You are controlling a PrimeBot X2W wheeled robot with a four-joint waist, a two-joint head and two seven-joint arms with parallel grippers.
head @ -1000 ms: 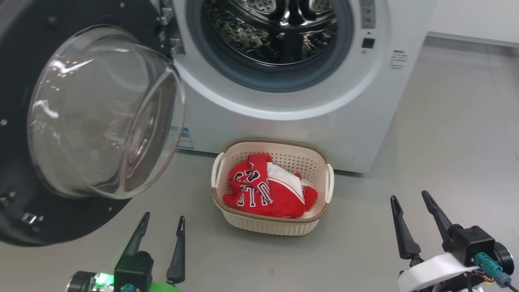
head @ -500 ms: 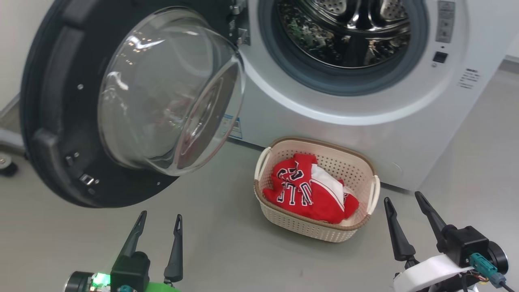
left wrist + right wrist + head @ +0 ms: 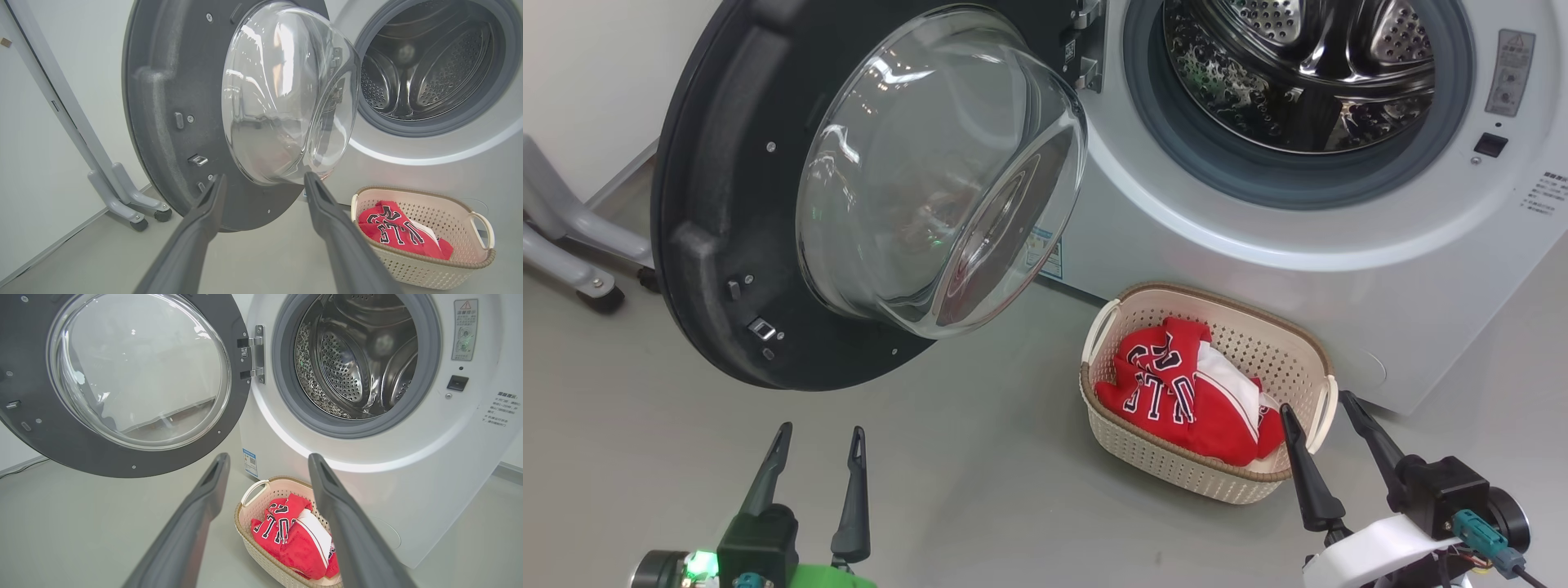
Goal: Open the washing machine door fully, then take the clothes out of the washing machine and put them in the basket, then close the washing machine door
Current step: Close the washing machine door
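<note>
The washing machine door (image 3: 727, 245) stands swung wide across the upper left, its glass bowl bulging in front of the white washing machine (image 3: 1258, 278). Behind it, at the left edge, stands a grey wheeled frame (image 3: 572, 245). The basket (image 3: 1176, 469) sits right of centre, low against the machine, with the red clothes (image 3: 1176, 392) heaped inside. The left gripper (image 3: 820, 429) at lower left and the right gripper (image 3: 1316, 403) by the basket's near corner both gape, holding nothing.

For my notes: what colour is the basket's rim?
Brown, on the basket; the left wrist view shows it best.
</note>
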